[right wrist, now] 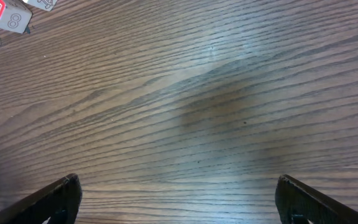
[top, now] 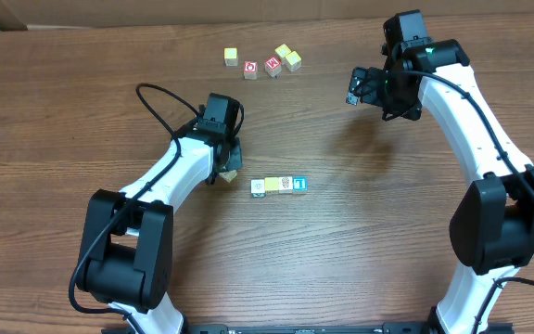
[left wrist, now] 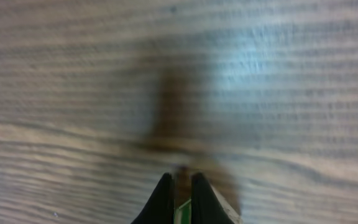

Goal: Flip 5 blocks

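My left wrist camera shows what the overhead view hides: a green-edged block [left wrist: 183, 214] clamped between the clenched fingers of my left pincer [left wrist: 180, 184]. From above, that pincer sits just left of a short row of blocks [top: 279, 186] on the table [top: 360, 232]. My right pincer [top: 353, 90] hangs released, well apart. Two red cubes [top: 261, 67] lie at the far edge.
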### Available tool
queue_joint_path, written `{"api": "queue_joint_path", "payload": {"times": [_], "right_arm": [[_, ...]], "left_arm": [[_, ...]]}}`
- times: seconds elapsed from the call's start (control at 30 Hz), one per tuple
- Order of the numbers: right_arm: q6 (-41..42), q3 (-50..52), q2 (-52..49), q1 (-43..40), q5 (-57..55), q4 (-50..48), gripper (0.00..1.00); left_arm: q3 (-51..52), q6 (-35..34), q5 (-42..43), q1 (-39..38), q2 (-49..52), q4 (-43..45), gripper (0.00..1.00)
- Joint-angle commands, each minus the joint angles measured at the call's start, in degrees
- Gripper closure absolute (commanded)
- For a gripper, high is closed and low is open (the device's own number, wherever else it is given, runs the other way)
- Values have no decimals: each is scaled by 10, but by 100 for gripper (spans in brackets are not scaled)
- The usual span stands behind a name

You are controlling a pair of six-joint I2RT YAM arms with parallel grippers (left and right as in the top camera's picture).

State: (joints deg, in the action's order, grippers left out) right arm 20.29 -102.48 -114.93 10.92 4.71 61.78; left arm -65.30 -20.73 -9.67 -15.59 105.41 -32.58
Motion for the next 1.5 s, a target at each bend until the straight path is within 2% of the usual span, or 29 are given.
{"api": "queue_joint_path", "payload": {"times": [0.0,0.27,0.63,0.87,1.47], "right_arm": [[-4,-5,2,0,3,-1,0],[-4,-5,2,0,3,-1,0],[-4,-5,2,0,3,-1,0],[-4,-5,2,0,3,-1,0],[-4,-5,2,0,3,-1,0]], "left_arm": [[-8,15,38,3,2,-18,96],[-8,9,38,3,2,-58,96],[-10,-61,71,3,-21,-88,96],[-10,-73,113,3,-23,-96,96],[-10,-141,130,2,-23,-122,96]]}}
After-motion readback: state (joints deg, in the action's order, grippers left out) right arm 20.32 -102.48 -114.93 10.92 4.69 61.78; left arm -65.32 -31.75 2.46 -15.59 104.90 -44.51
